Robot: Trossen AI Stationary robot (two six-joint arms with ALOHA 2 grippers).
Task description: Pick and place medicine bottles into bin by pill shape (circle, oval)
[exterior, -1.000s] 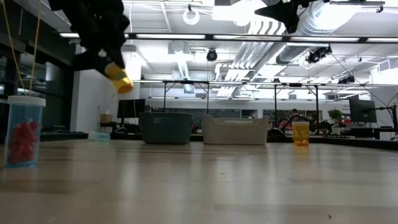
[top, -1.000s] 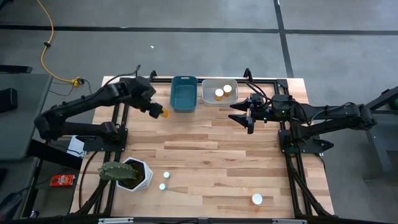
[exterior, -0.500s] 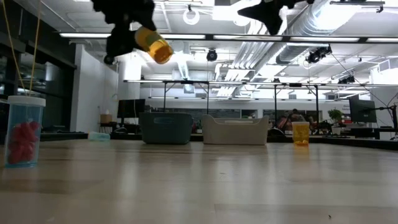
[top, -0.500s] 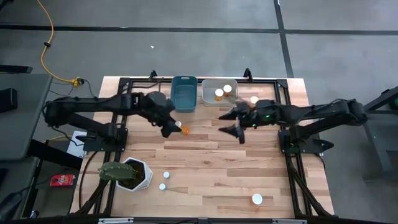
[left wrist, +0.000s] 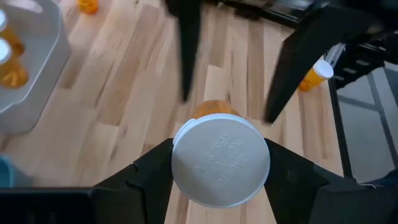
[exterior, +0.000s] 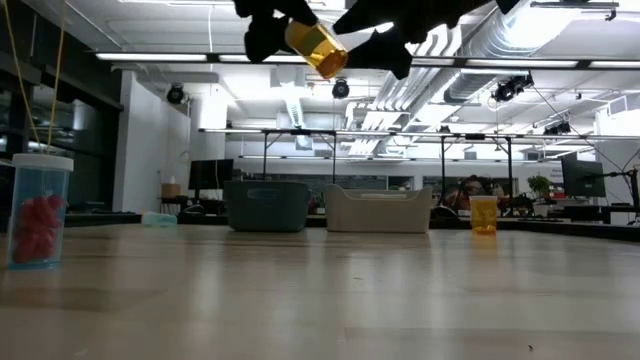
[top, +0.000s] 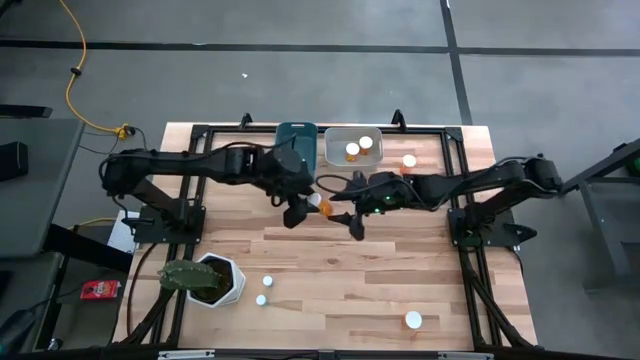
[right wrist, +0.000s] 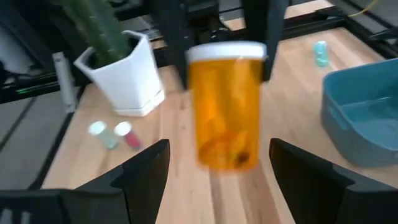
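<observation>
Left hand (top: 300, 205) grips bottle (top: 319, 205) by cap | right hand (top: 350, 200) wide, facing it | wooden table (top: 400, 260) | ceiling lights

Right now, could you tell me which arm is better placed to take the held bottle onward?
The right: its open gripper already faces the bottle that the left gripper presents mid-table, beside the bins.

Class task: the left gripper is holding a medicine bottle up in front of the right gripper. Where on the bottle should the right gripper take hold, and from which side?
Probably the bare amber body of the medicine bottle, approached from the base end. The left gripper is shut on the white cap, so that end is taken; in the right wrist view the cylinder's sides sit free between the open fingers of the right gripper.
</observation>
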